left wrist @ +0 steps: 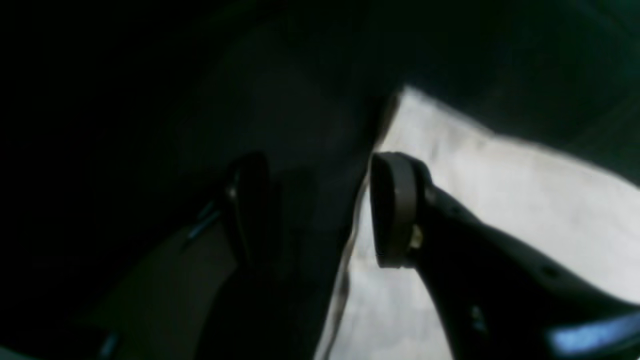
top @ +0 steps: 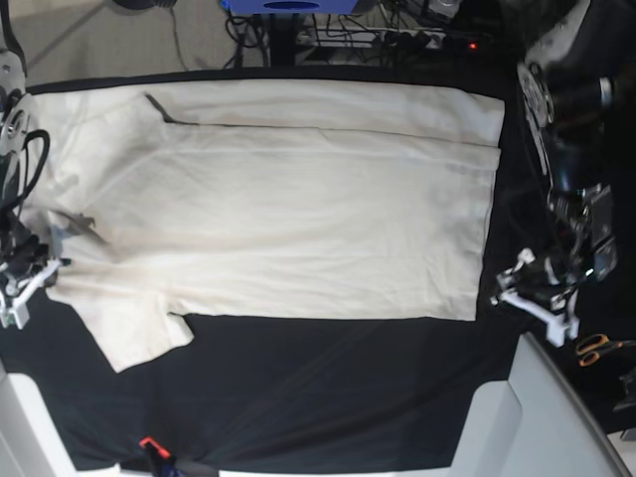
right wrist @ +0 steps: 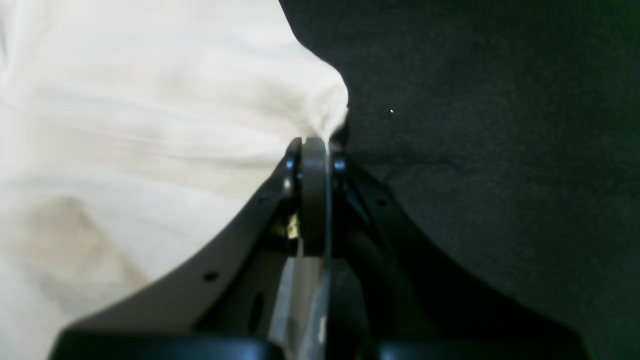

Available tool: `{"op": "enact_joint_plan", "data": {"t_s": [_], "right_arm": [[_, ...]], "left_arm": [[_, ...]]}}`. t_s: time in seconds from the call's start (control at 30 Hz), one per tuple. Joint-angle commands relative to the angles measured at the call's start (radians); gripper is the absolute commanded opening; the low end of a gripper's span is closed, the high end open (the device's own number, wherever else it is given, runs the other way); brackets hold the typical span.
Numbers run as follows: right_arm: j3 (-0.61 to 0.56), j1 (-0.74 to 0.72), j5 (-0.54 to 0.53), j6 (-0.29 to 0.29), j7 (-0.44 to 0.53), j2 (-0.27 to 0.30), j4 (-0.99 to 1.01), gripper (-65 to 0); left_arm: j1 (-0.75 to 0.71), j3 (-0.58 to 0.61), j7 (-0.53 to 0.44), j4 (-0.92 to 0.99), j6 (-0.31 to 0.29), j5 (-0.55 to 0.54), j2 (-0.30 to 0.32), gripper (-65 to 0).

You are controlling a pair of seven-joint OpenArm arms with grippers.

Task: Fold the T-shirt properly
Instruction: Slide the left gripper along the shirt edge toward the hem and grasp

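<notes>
The cream T-shirt lies spread flat on the black table cloth, collar end to the left in the base view. My right gripper is shut on a pinch of the T-shirt's edge; in the base view it sits at the shirt's left side above the near sleeve. My left gripper is open and low over the cloth, with one finger over the T-shirt's edge. In the base view it is at the shirt's lower right hem corner.
Orange-handled scissors lie at the right edge. A pale grey slab stands at the bottom right corner. Cables and a blue stand lie beyond the table's far edge. Black cloth stretches below the shirt.
</notes>
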State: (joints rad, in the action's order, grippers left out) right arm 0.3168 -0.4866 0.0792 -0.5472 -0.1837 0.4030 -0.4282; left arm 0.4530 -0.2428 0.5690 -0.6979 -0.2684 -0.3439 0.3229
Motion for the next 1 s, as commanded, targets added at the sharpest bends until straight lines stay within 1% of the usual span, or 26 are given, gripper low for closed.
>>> {"op": "enact_joint_plan", "data": {"t_s": [0.0, 0.03, 0.1, 0.2, 0.3, 0.47, 0.57, 0.73, 0.93, 0.97], "right_arm": [[0.002, -0.028, -0.009, 0.002, 0.016, 0.02, -0.018, -65.0], [0.002, -0.027, -0.009, 0.002, 0.016, 0.023, -0.018, -65.0], [0.002, -0.022, -0.009, 0.002, 0.016, 0.024, -0.018, -65.0], [0.002, 0.012, -0.009, 0.0, 0.016, 0.024, -0.073, -65.0], [0.002, 0.042, -0.009, 0.0, 0.014, 0.024, -0.133, -65.0], [0.002, 0.044, -0.009, 0.0, 0.014, 0.024, -0.137, -65.0], [0.002, 0.044, -0.009, 0.0, 0.014, 0.02, -0.137, -65.0], [0.002, 0.044, -0.009, 0.0, 0.014, 0.015, -0.137, -65.0], [0.002, 0.044, -0.009, 0.0, 0.014, 0.015, -0.137, -65.0], [0.002, 0.044, -0.009, 0.0, 0.014, 0.015, -0.137, -65.0]], "left_arm": [[0.045, 0.05, -0.043, 0.05, -0.007, -0.005, 0.009, -32.7], [0.073, 0.104, -0.088, 0.116, -0.007, -0.007, 0.009, -32.7], [0.123, 0.164, -0.175, 0.246, -0.006, -0.016, 0.005, -32.7], [0.172, 0.175, -0.294, 0.399, -0.006, -0.01, -0.015, -32.7], [0.197, 0.182, -0.369, 0.456, -0.006, -0.01, -0.021, -32.7], [0.198, 0.182, -0.373, 0.45, -0.006, -0.008, -0.028, -32.7], [0.198, 0.182, -0.372, 0.43, -0.006, -0.008, -0.057, -32.7], [0.197, 0.184, -0.375, 0.429, -0.006, -0.008, -0.083, -33.1], [0.192, 0.184, -0.378, 0.429, -0.006, -0.008, -0.087, -33.9], [0.191, 0.184, -0.378, 0.43, -0.006, -0.008, -0.084, -34.9]]}}
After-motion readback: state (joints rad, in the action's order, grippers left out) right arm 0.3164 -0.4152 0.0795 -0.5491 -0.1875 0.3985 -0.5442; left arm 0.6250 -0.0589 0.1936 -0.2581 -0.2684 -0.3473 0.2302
